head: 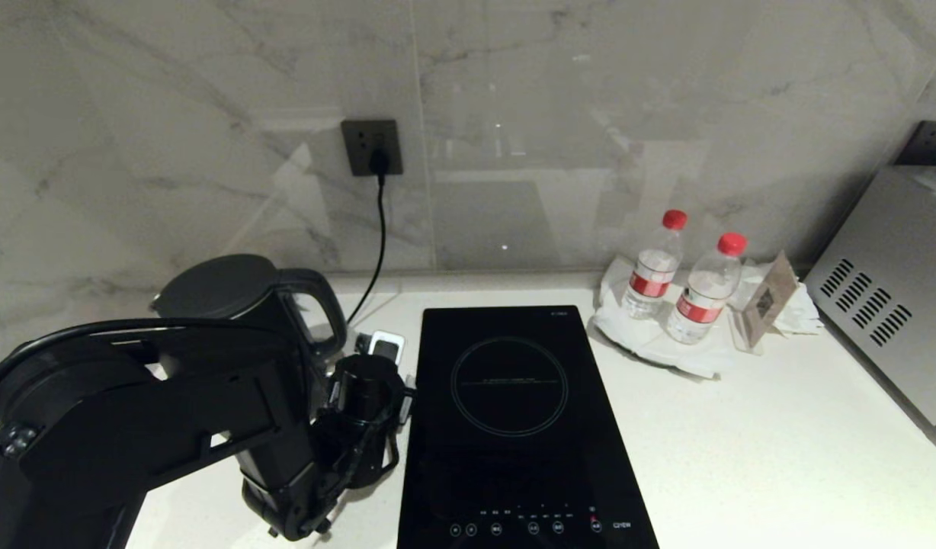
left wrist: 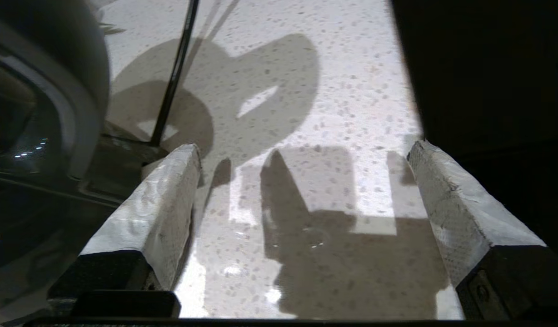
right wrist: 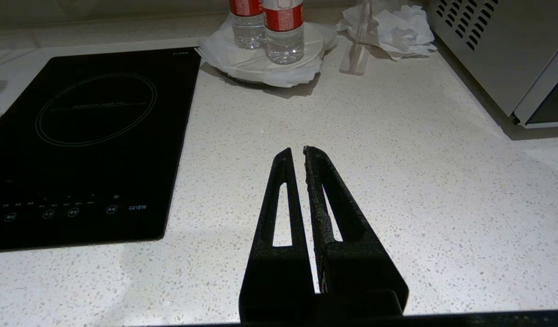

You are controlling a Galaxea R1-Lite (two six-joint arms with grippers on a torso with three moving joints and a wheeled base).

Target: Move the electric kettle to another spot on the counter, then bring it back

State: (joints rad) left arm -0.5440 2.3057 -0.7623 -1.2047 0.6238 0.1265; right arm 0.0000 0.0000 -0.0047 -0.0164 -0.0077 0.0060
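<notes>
The electric kettle [head: 239, 301] is standing on the table [head: 742, 427] at its back left, left of the induction hob [head: 514, 412], with the power cord [head: 378, 229] running down from the wall socket [head: 372, 146] just beside its loop handle. The left claw [left wrist: 306, 159] is hanging beside the kettle over bare speckled stone, its padded fingers [left wrist: 161, 204] spread wide and gripping nothing. The right claw [right wrist: 297, 152] is sitting low over the table to the right of the hob, its fingers pressed almost together and empty. Judging from this, the risk is the left arm catching the kettle's handle or the cord as it is moving off, which could tip or drag the kettle; the two water bottles [head: 681, 282] are standing well apart from it.
</notes>
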